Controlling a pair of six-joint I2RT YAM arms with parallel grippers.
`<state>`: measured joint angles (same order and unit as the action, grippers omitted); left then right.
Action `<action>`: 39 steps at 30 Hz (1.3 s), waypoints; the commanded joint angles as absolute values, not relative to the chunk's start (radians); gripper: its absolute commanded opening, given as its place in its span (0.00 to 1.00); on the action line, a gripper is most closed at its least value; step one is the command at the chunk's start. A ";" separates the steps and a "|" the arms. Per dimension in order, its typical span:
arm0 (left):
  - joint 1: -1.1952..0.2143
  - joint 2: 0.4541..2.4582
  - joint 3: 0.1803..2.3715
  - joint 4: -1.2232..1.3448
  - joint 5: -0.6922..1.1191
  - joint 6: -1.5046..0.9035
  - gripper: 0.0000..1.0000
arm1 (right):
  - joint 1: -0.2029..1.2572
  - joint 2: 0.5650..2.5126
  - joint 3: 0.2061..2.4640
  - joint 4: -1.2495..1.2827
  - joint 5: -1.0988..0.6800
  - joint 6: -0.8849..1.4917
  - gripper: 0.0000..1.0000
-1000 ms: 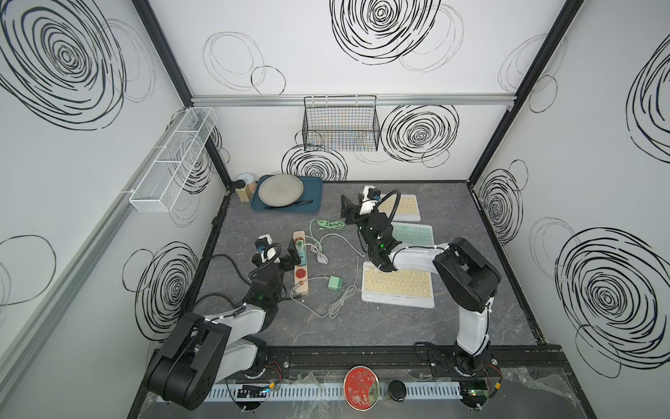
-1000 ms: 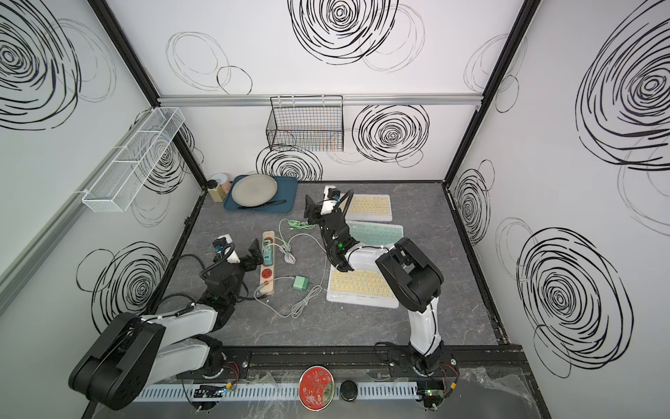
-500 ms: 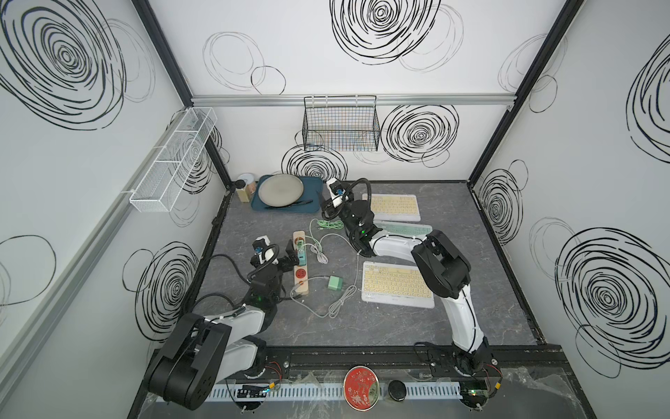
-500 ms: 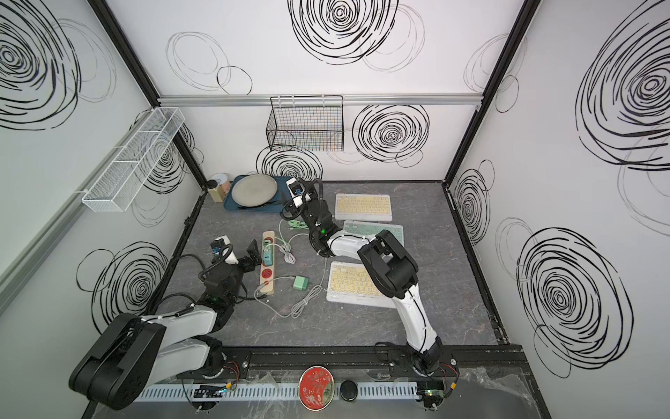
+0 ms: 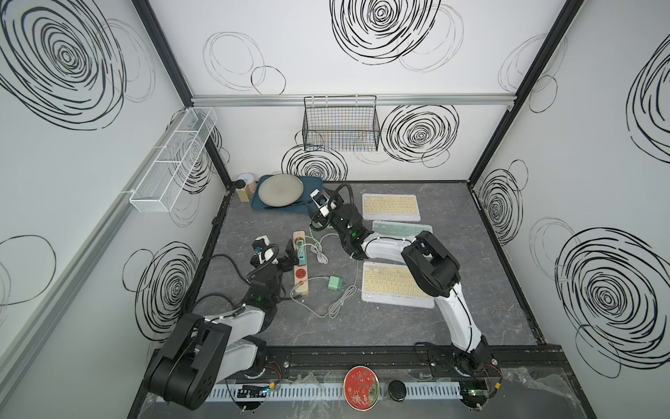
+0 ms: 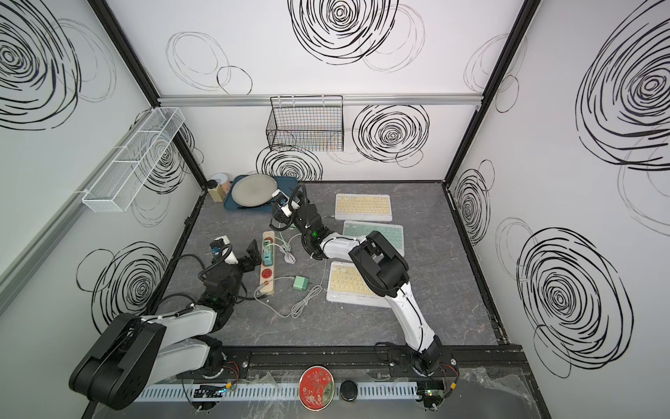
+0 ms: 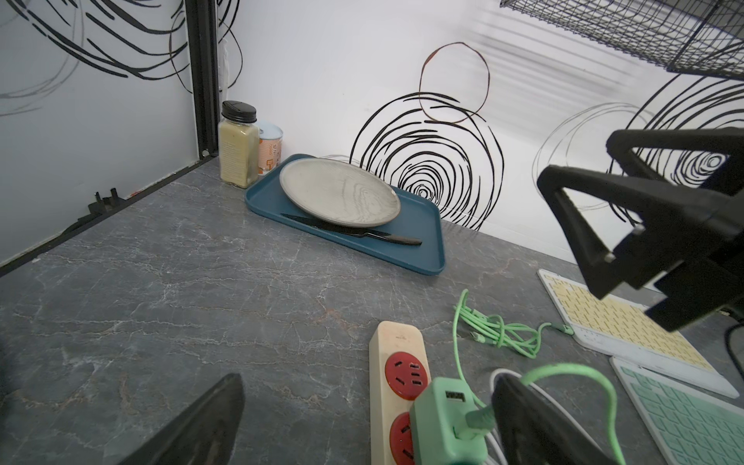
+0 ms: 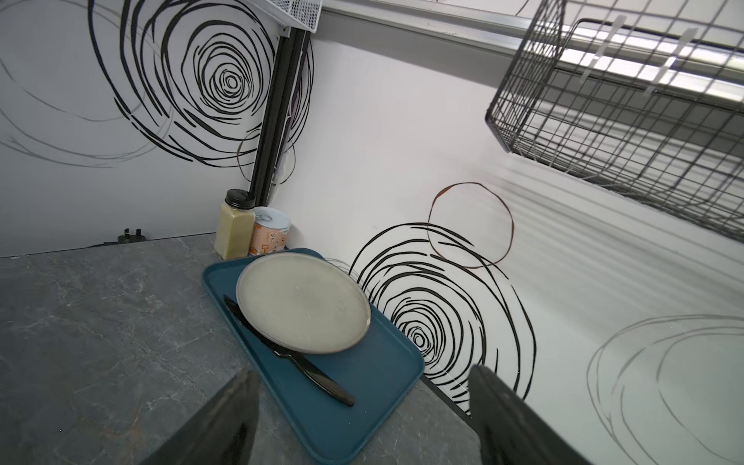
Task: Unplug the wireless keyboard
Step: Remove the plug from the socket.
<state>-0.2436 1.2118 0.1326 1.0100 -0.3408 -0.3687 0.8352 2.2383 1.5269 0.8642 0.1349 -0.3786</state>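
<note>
Left tool (image 7: pixel 368 386) and right tool (image 8: pixel 364 376) are spread empty; the charger (image 7: pixel 443 418) is best pinched squarely, pulled straight up.

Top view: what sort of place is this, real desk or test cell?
Most likely a robot test cell, not a real desk: white walls covered in drawn black swirls, black frame posts at the corners, and a staged mix on the table: keyboards, a power strip, a plate on a tray.

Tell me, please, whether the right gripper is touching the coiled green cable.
Apart. The left wrist view shows the right gripper hovering, with bare tabletop between it and the coiled green cable.
</note>
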 commanded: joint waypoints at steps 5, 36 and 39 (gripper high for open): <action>-0.172 1.183 0.099 1.067 -0.324 -0.462 1.00 | 0.880 2.153 1.576 0.675 0.203 -0.104 0.80; -0.031 1.171 0.201 0.745 -0.315 -0.725 0.99 | 1.228 2.034 1.458 0.242 0.591 0.507 0.63; -0.011 1.131 0.185 0.761 -0.217 -0.674 0.99 | 1.233 2.023 1.432 0.249 0.572 0.531 0.63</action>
